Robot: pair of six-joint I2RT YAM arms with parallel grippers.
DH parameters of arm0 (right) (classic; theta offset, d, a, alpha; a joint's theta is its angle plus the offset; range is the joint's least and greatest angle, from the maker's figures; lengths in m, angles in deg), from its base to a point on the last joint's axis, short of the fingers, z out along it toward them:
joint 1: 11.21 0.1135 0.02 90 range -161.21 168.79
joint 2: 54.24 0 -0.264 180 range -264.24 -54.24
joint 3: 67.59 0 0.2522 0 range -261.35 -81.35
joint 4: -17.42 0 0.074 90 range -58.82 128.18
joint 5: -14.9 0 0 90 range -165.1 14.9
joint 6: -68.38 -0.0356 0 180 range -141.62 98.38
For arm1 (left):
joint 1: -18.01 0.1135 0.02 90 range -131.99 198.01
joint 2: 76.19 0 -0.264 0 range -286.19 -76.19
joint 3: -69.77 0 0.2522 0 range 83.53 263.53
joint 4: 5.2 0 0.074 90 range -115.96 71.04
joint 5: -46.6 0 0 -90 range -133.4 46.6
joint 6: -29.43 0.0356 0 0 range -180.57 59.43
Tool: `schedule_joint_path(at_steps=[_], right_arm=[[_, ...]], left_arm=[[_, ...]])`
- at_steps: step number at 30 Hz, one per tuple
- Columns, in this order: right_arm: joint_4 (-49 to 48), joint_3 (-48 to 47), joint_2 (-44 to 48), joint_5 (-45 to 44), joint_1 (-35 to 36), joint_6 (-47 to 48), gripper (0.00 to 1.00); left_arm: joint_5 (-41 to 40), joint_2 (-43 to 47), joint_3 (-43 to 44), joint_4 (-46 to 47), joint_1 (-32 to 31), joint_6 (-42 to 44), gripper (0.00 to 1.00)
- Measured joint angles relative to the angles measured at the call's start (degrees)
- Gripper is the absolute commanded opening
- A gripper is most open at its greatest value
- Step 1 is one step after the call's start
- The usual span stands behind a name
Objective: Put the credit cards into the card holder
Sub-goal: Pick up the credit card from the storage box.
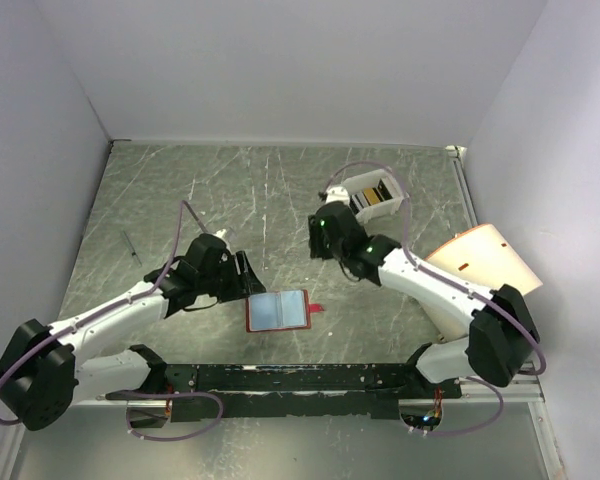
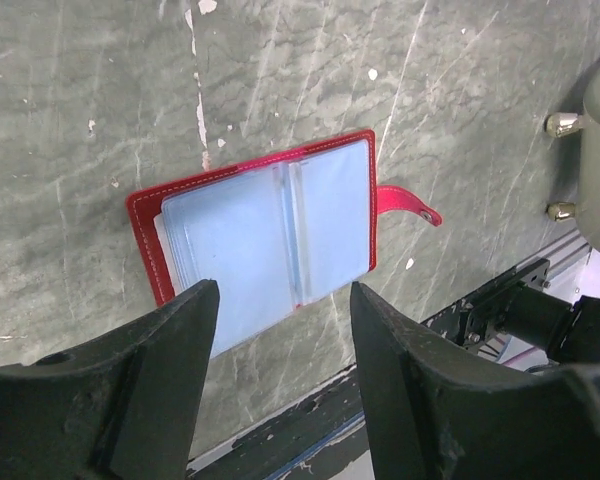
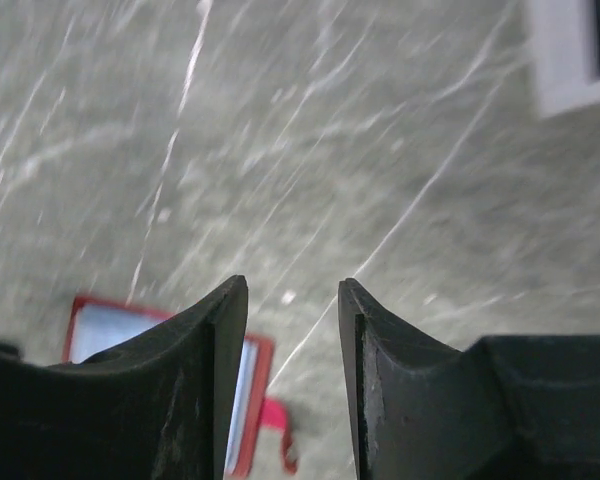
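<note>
Top external view: the card holder (image 1: 278, 311) lies open and flat on the desk (image 1: 230, 190), close to the middle of the near edge. Its pale blue-grey pockets face up and its red snap tab (image 1: 316, 307) sticks out toward the right edge.

The credit cards (image 1: 375, 198) stand on edge in a white box (image 1: 365, 183) toward the far right corner. Dark and orange-yellow edges are visible; the count cannot be told.

Left hand (image 1: 248, 280): just beside the card holder on its left-edge side.
- Left wrist view: the left hand (image 2: 283, 290) has its jaws wide apart with nothing between them.
- It is at the far left corner of the card holder (image 2: 260, 245). Whether the fingertips touch it cannot be told.
- The snap tab (image 2: 410, 203) lies flat on the desk.

Right hand (image 1: 325, 228): between the white box and the card holder, well apart from the latter.
- The right wrist view is blurred.
- The right hand (image 3: 293, 290) has its jaws parted by a narrow gap and grips nothing.
- The card holder (image 3: 110, 325) shows past the left finger, and a corner of the white box (image 3: 570, 50) is at the upper right.
</note>
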Motion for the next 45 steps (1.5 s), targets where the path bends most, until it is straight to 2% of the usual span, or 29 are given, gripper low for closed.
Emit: schedule_joint_path(at_steps=[7,18,28,45], right_arm=[[2.34,-15.1,-9.38,-4.09,-13.35,11.65,0.42],[4.48,-33.51,-31.54,-13.62,-25.0,25.55,0.43],[5.44,-44.19,-44.61,-17.59,-29.07,34.12,0.42],[2.01,-46.31,-50.05,-21.35,-30.47,41.11,0.38]], left_arm=[[-0.63,3.91,1.38,-3.21,0.0,3.69,0.71],[-2.34,9.03,10.71,-11.69,0.0,13.66,0.73],[-2.32,9.88,10.84,-14.27,0.0,17.68,0.72],[-2.12,10.47,10.86,-14.56,0.0,18.49,0.73]])
